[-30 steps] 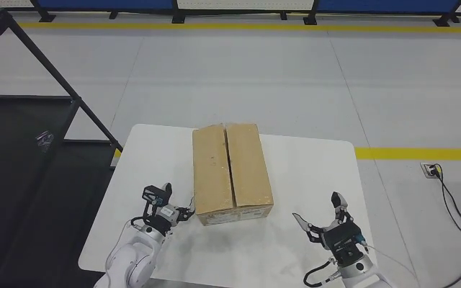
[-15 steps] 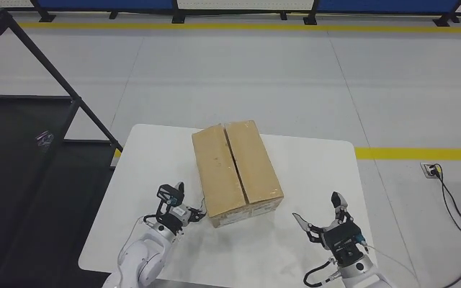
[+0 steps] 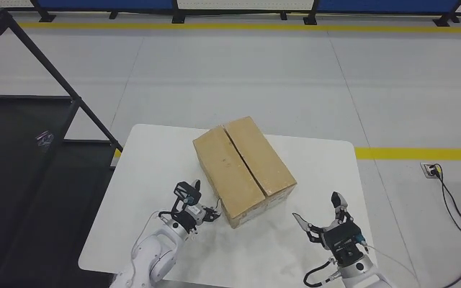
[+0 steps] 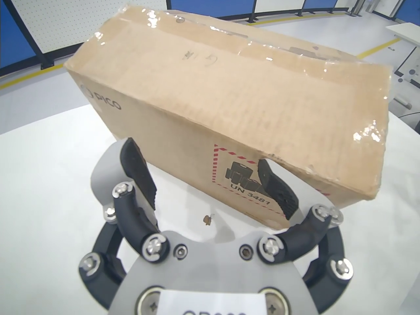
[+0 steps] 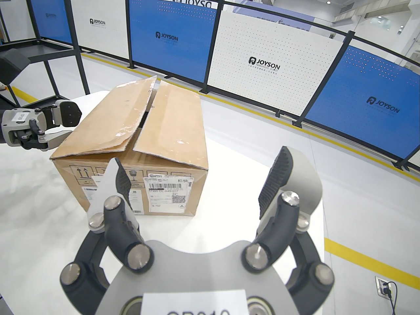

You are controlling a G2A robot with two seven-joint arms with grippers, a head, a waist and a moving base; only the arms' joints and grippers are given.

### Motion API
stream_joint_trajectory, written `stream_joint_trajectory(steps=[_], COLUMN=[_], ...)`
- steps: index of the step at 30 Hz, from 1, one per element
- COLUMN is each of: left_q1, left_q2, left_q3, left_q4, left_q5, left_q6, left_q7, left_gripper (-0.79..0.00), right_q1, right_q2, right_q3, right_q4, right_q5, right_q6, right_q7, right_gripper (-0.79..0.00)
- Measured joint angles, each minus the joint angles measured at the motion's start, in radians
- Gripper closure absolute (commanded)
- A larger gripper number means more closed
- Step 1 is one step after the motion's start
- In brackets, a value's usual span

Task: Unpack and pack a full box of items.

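A brown cardboard box lies askew in the middle of the white table, top flaps folded down, one slightly raised. My left gripper is held above the table at the box's near left side, open. In its wrist view the left gripper faces the long side of the box, and one pad lies against the printed red-framed label. My right gripper stands open near the table's front right, clear of the box, nothing between the fingers. The left gripper shows beside the box's near left corner.
A black metal rack stands off the table's left side. A small brown scrap lies on the table just in front of my left gripper. Fence panels line the room behind. Bare tabletop stretches between the box and my right gripper.
My left gripper has slid right above the table against the box. The box's near end has swung to the right, so the box now sits diagonally. The right arm has not moved.
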Motion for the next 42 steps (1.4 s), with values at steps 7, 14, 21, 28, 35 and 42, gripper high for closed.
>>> stream_joint_trajectory(steps=[7,14,21,28,35,42], left_q1=[0.03,0.111,0.162,0.183,0.183,0.183], left_q2=[0.006,0.027,0.037,0.038,0.038,0.038], left_q3=[-0.037,-0.197,-0.301,-0.332,-0.331,-0.331], left_q4=[-0.013,-0.023,-0.018,-0.023,-0.023,-0.023], left_q5=[0.003,-0.085,-0.157,-0.197,-0.196,-0.196], left_q6=[0.006,0.024,0.035,0.042,0.042,0.042], left_q7=[0.035,0.076,0.099,0.11,0.11,0.11], left_gripper=[-0.785,-0.785,-0.785,-0.785,-0.785,-0.785], right_q1=[0.0,0.016,0.067,0.173,0.267,0.322], right_q2=[0.0,-0.004,-0.033,-0.082,-0.131,-0.174], right_q3=[0.0,-0.093,-0.33,-0.552,-0.666,-0.714], right_q4=[0.0,-0.037,-0.017,0.072,0.18,0.267], right_q5=[0.0,-0.199,-0.497,-0.705,-0.818,-0.862], right_q6=[0.0,0.046,0.215,0.372,0.516,0.625], right_q7=[0.0,0.101,0.247,0.379,0.453,0.524], right_gripper=[-0.785,-0.785,-0.785,-0.785,-0.785,-0.785])
